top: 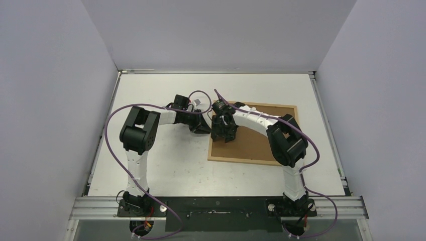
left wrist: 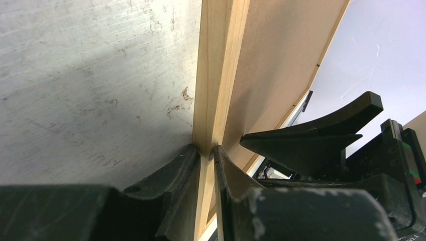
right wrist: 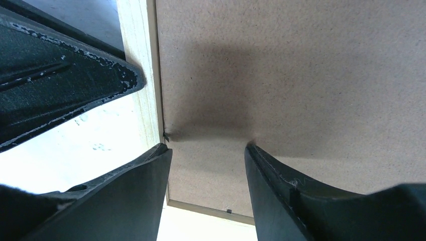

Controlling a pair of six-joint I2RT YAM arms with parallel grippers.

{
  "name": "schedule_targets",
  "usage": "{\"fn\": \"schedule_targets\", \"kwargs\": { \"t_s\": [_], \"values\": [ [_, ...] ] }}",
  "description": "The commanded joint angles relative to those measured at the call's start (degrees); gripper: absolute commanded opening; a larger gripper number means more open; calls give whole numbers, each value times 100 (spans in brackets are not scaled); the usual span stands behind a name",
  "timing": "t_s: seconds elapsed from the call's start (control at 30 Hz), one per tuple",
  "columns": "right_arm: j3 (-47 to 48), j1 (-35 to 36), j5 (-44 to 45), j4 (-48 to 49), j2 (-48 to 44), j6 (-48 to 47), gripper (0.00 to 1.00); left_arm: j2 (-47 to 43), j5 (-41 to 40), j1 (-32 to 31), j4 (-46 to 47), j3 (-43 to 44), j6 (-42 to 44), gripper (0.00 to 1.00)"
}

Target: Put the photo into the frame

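The light-wood frame (top: 241, 160) lies on the table, back side up, with the brown backing board (top: 253, 143) inside it. My left gripper (top: 205, 128) is shut on the frame's left rail (left wrist: 216, 75), one finger on each side of it. My right gripper (top: 224, 135) is open, with its fingertips (right wrist: 261, 155) down on the backing board (right wrist: 281, 65) just inside that rail (right wrist: 135, 50). The photo is hidden. The right gripper's finger (left wrist: 321, 140) shows in the left wrist view.
The white table (top: 166, 170) is walled at the back and on both sides. A metal rail (top: 221, 206) runs along the near edge by the arm bases. Small black tabs (right wrist: 229, 211) sit at the frame's inner edge.
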Motion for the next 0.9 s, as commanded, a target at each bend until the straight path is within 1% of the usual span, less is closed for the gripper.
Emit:
{"fn": "schedule_targets", "kwargs": {
  "t_s": [0.0,0.27,0.6,0.87],
  "values": [
    [-46,-97,485,369,576,-170,57,332,-588,-59,-215,32,264,16],
    [199,-101,615,79,1027,-219,56,333,-553,-33,-250,11,317,16],
    [768,13,1284,-568,1547,-230,54,337,-531,19,-250,-10,310,16],
    [1207,171,1688,-1044,2064,-98,52,127,-451,172,-210,-144,250,16]
  ]
}}
